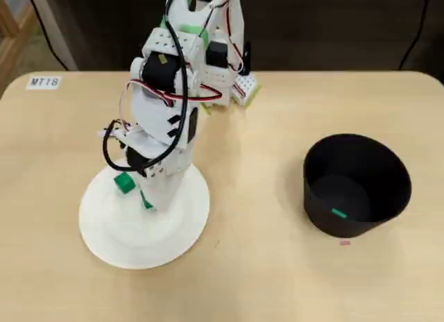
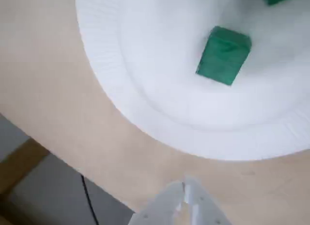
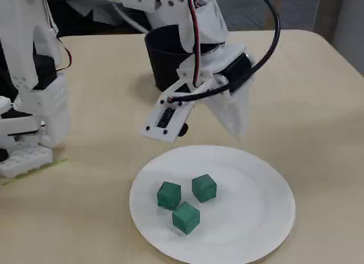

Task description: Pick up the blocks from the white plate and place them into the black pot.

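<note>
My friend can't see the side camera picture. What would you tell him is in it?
Three small bright green cubes sit clustered on a large round white plate on a tan table. The white robot gripper hangs above the plate's far edge, holding nothing, with a black pot behind it.

only readable txt is a small white label point(image 1: 46, 82) stuck near the far left corner of the desk point(image 1: 277, 280) in the overhead view, looks like "MT18". red/white tag by the arm base is too blurry to read.
</note>
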### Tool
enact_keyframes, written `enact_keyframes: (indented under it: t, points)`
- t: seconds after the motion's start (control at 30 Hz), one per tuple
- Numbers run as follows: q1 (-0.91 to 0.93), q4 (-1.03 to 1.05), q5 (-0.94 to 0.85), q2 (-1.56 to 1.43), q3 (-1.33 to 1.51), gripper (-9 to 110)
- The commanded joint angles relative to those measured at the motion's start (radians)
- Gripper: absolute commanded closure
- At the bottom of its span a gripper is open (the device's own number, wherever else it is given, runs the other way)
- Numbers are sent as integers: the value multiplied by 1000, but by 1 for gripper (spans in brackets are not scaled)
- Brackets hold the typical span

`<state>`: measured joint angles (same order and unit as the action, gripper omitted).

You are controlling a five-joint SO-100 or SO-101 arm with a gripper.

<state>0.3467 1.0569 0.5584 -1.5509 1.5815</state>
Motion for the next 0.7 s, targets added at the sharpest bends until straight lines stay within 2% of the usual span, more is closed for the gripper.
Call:
enact_keyframes:
  t: [0.0, 0.17, 0.43, 0.47, 0.57, 0.67]
  points:
    - [31, 6, 71, 0, -15, 104]
    - [94, -11, 91, 31, -15, 104]
    - [163, -2, 15, 71, -17, 104]
    - [166, 12, 6, 69, -20, 102]
    - [164, 110, -48, 78, -60, 88]
    - [153, 219, -78, 95, -110, 82]
